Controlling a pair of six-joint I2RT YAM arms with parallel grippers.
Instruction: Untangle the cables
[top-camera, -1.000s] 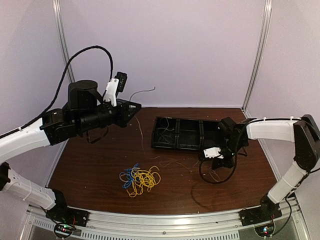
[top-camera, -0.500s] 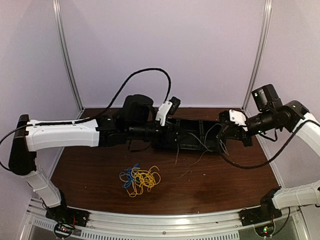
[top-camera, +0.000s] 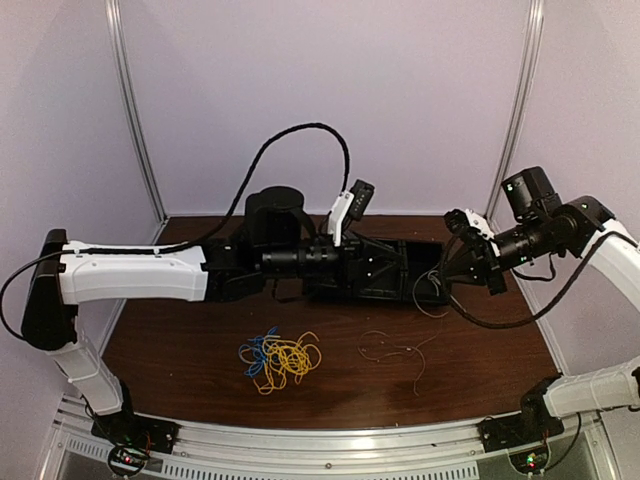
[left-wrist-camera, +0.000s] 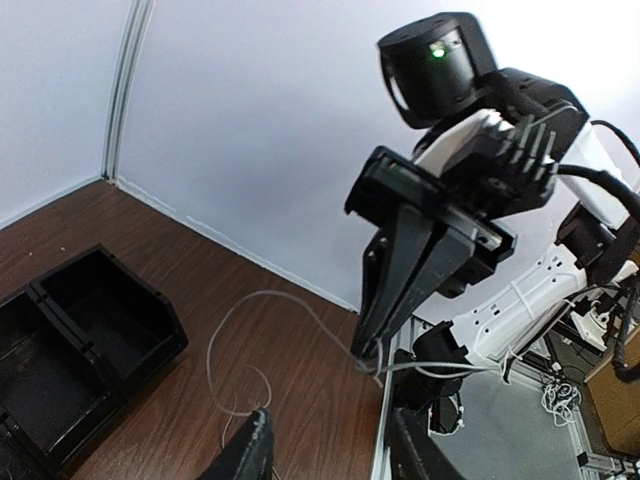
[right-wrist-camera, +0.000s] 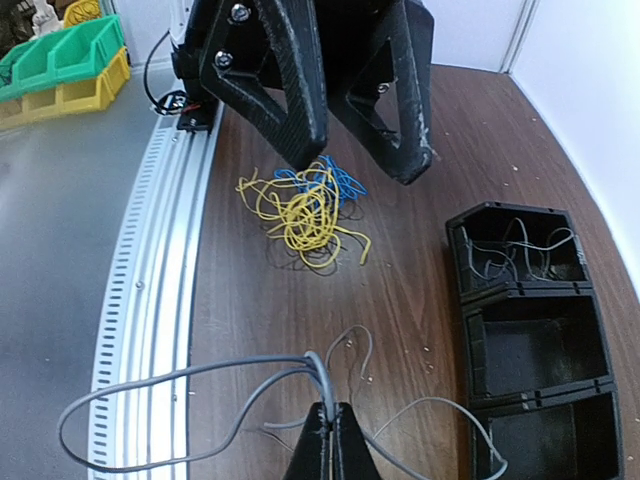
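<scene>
A tangled bundle of yellow and blue cables (top-camera: 280, 357) (right-wrist-camera: 305, 205) lies on the brown table near the front. My right gripper (right-wrist-camera: 335, 425) (left-wrist-camera: 375, 358) is shut on several pale grey cables (right-wrist-camera: 250, 375), which loop out to both sides of it. It hovers above the table beside the black tray. My left gripper (left-wrist-camera: 330, 445) (right-wrist-camera: 362, 160) faces it from a short distance. Its fingers (right-wrist-camera: 290, 90) stand apart and open, with nothing between them. A loose grey cable (top-camera: 400, 345) lies on the table below the two grippers.
A black tray (top-camera: 375, 268) (right-wrist-camera: 530, 320) with three compartments sits mid-table; grey wires lie in one end compartment (right-wrist-camera: 515, 250). The metal rail (right-wrist-camera: 150, 300) marks the table's near edge. White walls close the back and sides.
My left gripper has swung from the left to the centre and opened, letting go of the grey cable. A grey cable has dropped onto the table. The right arm has risen, still gripping.
</scene>
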